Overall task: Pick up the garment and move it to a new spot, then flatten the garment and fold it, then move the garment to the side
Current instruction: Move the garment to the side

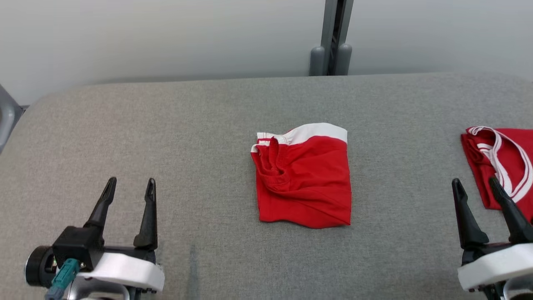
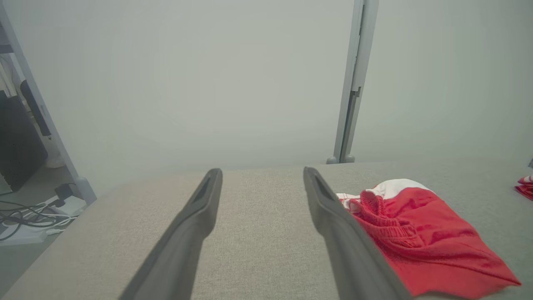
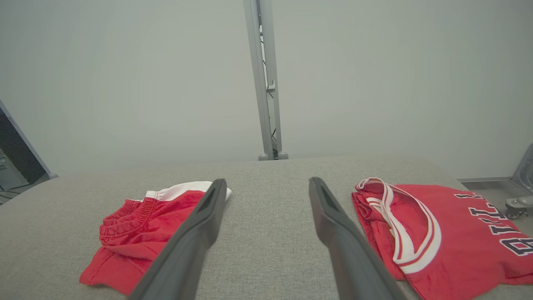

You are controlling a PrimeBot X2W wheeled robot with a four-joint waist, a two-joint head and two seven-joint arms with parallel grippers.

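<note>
A red garment with a white band, folded into a rough square (image 1: 304, 181), lies in the middle of the grey table (image 1: 208, 137). It lies right of my left gripper's fingers as the red garment (image 2: 420, 233) in the left wrist view, and left of my right gripper's fingers as the red garment (image 3: 141, 233) in the right wrist view. My left gripper (image 1: 130, 186) stands open at the lower left, well clear of it, with nothing between its fingers (image 2: 195, 216). My right gripper (image 1: 476, 183) is open and empty at the lower right.
A second red jersey with white trim and dark lettering (image 1: 501, 164) lies at the table's right edge, just beyond my right gripper; it appears as the jersey (image 3: 441, 233). A grey post (image 1: 332, 37) rises behind the table. Cables lie on the floor (image 2: 25, 212) to the left.
</note>
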